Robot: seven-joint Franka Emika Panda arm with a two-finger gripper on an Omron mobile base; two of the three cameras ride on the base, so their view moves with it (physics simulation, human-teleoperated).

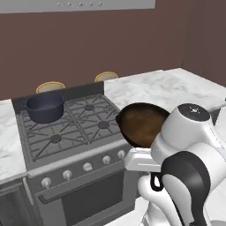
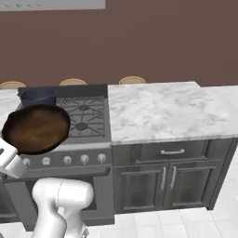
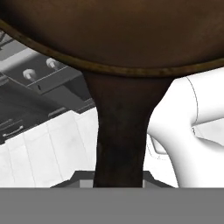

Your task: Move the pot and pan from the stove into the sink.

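Pan [image 1: 143, 123] — round, rusty-brown, handle clamped in gripper [image 3: 119, 177], deep blue-grey pot [image 1: 44, 108] on grates

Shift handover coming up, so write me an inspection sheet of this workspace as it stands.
Surface: white marble counter right of the stove, bare.
Job's things: pan lifted off the grates, tilted, brown inside toward the cameras, in front of the stove's right edge; pot upright on the back left burner.
Clutter: nothing seen on the counter.
Gripper: gripper shut on the pan's handle, which runs up from it to the pan's rim.
Cables: nothing seen.
Surroundings: brown wall, dark cabinets under the counter, pale tiled floor, three wooden chair backs behind the counter.
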